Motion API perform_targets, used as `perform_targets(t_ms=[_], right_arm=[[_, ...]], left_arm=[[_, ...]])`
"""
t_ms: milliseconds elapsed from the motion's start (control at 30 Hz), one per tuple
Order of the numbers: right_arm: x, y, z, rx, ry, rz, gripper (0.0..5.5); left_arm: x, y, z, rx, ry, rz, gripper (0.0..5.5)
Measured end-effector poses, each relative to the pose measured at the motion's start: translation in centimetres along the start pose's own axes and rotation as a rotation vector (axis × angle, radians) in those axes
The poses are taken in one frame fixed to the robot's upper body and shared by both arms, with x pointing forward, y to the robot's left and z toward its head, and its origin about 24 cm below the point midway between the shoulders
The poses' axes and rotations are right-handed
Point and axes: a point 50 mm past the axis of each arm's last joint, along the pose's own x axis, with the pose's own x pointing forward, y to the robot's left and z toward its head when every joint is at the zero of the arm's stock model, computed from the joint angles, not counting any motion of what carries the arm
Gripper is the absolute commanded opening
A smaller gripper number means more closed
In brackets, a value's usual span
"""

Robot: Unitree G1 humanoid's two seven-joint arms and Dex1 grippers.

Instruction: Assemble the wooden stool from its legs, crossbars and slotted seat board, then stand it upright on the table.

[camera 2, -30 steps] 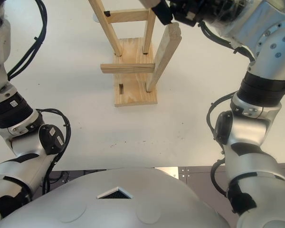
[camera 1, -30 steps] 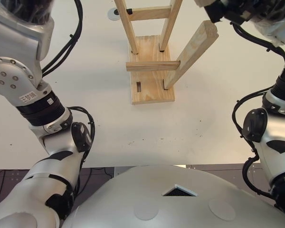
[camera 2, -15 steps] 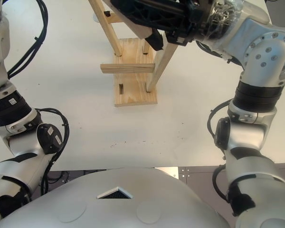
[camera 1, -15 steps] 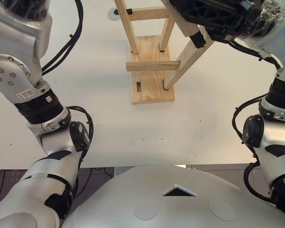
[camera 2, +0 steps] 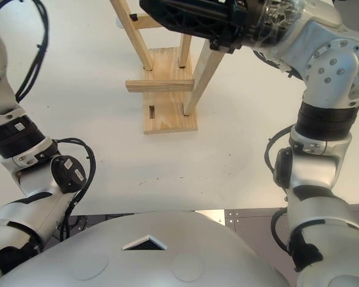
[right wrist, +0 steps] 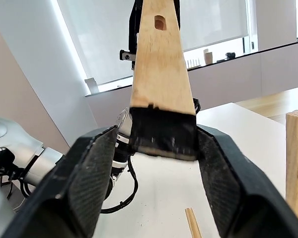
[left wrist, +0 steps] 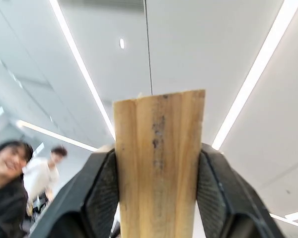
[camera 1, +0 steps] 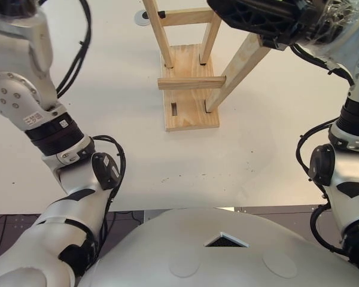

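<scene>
The stool lies upside down: its slotted seat board point(camera 1: 191, 119) is flat on the table. Two far legs point(camera 1: 160, 36) stand in it, joined by a crossbar point(camera 1: 188, 16). The near right leg point(camera 1: 233, 75) leans in its slot and carries a crossbar point(camera 1: 188, 82) that juts left. The near left slot point(camera 1: 175, 109) is empty. My right gripper point(right wrist: 161, 134) is shut on the top of the leaning leg point(camera 2: 197, 78). My left gripper point(left wrist: 159, 153) is raised toward the ceiling and shut on the end of a loose wooden leg point(left wrist: 159, 163).
A small grey disc point(camera 1: 142, 18) lies on the white table point(camera 1: 107, 131) behind the stool. Bare table surface stretches on both sides of the seat board and in front of it, down to the front edge point(camera 1: 179, 208).
My right gripper has swung in from the upper right and closed over the top of the leaning near right leg. My left arm has shifted a little to the right.
</scene>
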Motion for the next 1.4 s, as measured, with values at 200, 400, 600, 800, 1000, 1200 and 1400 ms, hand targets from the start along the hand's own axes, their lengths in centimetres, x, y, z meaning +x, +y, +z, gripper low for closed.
perform_targets(t_ms=[200, 400, 600, 800, 1000, 1200, 1400], right_arm=[[-0.2, -0.6, -0.2, -0.052, 0.033, -0.054, 3.42], [-1.5, -2.2, 1.4, -0.125, 0.012, -0.232, 3.42], [-1.6, -2.8, 1.6, -0.115, 0.001, -0.272, 3.42], [-1.6, -2.9, 1.4, -0.111, 0.003, -0.276, 3.42], [-1.5, -3.0, 1.2, -0.111, 0.022, -0.266, 3.42], [-1.5, -3.2, 0.9, -0.105, 0.040, -0.265, 3.42], [-1.5, -3.4, 0.5, -0.092, 0.057, -0.255, 3.42]], left_arm=[[-1.4, -0.1, 2.2, 0.130, 0.041, 0.049, 2.01], [-4.6, 0.4, 4.0, 0.296, 0.148, 0.188, 2.01], [-8.1, 2.7, 2.1, 0.360, 0.295, 0.319, 2.01], [-11.1, 4.8, -0.8, 0.351, 0.411, 0.387, 2.01], [-12.5, 5.1, -2.4, 0.307, 0.467, 0.402, 2.01], [-12.8, 4.3, -3.0, 0.255, 0.502, 0.366, 2.01], [-13.2, 4.6, -3.1, 0.289, 0.491, 0.364, 2.01]])
